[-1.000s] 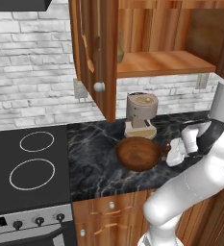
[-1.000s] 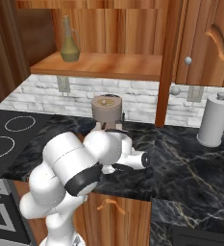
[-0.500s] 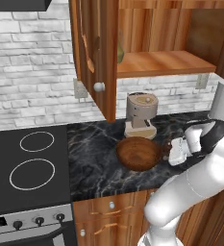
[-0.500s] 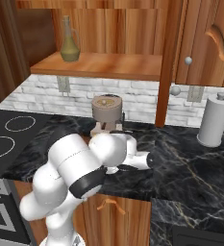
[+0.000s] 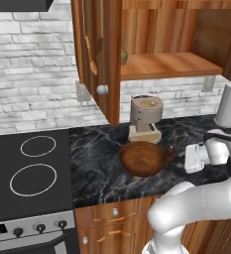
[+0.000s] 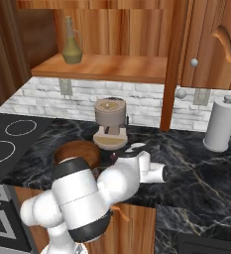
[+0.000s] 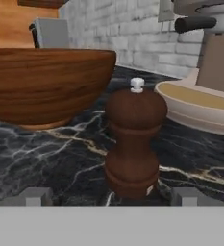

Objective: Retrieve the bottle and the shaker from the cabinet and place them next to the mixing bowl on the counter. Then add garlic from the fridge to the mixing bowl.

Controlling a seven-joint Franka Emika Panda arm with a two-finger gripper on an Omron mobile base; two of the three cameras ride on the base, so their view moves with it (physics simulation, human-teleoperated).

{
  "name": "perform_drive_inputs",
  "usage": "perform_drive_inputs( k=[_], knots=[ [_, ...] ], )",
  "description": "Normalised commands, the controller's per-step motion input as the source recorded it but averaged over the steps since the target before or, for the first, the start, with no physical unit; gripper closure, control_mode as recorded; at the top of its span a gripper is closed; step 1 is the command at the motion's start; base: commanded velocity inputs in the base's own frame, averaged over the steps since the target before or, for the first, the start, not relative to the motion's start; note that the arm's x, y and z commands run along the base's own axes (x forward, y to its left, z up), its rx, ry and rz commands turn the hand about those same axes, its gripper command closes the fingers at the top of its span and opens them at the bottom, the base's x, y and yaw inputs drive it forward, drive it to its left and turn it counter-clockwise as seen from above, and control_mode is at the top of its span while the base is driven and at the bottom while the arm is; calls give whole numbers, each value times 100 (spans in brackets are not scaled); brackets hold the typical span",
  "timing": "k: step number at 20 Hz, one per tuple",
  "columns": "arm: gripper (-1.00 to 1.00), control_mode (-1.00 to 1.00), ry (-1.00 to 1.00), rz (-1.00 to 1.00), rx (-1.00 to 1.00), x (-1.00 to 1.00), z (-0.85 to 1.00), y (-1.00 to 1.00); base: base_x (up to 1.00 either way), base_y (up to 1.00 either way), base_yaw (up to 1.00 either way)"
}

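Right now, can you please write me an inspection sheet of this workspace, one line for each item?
Surface: dark marbled counter, bare around the bowl.
Job's things: wooden mixing bowl on the counter; brown shaker stands upright beside it, apart from it; bottle on the open cabinet shelf; garlic and fridge nothing seen.
Clutter: coffee machine behind the bowl; white paper towel roll at the right.
Gripper: gripper open, fingertips just short of the shaker, not clamped.
Cables: nothing seen.
Surroundings: stove to the left, white brick wall, open cabinet door.
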Motion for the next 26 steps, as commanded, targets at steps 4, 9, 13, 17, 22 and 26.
perform_drive_inputs(
  k=[4, 9, 13, 17, 22, 26],
  knots=[
    [-100, -100, -1, -29, 0, -62, 45, 15, 0, 0, 0],
    [-100, -100, 4, -30, 0, -56, 72, 37, 0, 0, 0],
    [-100, -100, 7, -34, -1, -52, 98, 51, 0, 0, 0],
    [-100, -100, 15, -33, -2, -30, 100, 49, 0, 0, 0],
    [-100, -100, 8, -28, -9, -27, 100, 63, 0, 0, 0],
    [-100, -100, 0, -17, -14, -24, 100, 53, 0, 0, 0]
  ],
)
